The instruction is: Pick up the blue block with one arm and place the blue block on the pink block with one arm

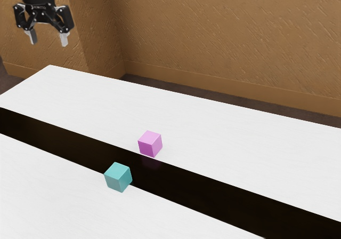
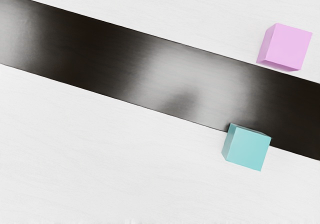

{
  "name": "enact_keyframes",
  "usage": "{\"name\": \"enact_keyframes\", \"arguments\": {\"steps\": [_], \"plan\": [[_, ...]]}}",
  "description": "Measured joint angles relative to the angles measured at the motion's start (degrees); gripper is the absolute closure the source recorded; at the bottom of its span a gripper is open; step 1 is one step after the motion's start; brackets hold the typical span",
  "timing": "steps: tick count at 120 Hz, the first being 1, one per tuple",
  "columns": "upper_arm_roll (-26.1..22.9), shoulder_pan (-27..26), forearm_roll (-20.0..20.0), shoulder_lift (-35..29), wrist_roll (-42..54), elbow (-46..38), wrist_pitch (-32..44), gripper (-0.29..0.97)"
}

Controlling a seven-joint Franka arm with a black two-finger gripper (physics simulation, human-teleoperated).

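The white table [image 1: 245, 137] has a black strip [image 1: 224, 193] running across it. At the exterior view's upper left the jaws hang high, spread open and holding nothing, well apart from both blocks. The pink block [image 1: 150, 143] sits on the strip's far edge. The blue block [image 1: 118, 176] sits on its near edge, near the pink one but not touching it.

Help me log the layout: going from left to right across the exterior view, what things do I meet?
robot hand, raised with jaws open → blue block → pink block
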Motion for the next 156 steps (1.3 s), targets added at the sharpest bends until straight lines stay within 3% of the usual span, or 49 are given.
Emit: {"name": "enact_keyframes", "arguments": {"steps": [14, 18, 26, 41, 64, 73, 91, 104, 116, 140, 156], "plan": [[0.24, 0.68, -0.25, -0.09, -0.51, 0.39, -0.41, 0.0], [0.26, 1.09, -0.64, -0.24, -0.65, 4.36, -1.07, 0.0], [-3.41, 4.21, -1.27, -2.11, -0.9, 13.29, -2.57, 0.0], [-11.62, 9.91, -1.93, -3.7, -1.22, 16.55, -3.85, 0.0], [-11.76, 6.12, -1.97, -1.77, -1.55, 15.04, -2.68, 0.0], [-8.81, 1.77, -1.02, -2.06, -1.69, 6.22, -0.09, 0.0], [-8.79, 0.89, 1.67, -22.88, -1.89, -39.18, 12.6, 0.0], [-6.9, 1.17, 1.73, -26.34, -1.48, -61.03, 26.09, 0.0], [-6.63, 1.21, 1.95, -19.9, -1.05, -66.04, 37.5, 0.0], [-6.82, 1.22, 1.8, -9.32, 3.9, -66.44, 56.44, 0.0], [-8.03, 1.77, -2.75, -3.72, 7.69, -64.09, 64.44, 0.0]]}}
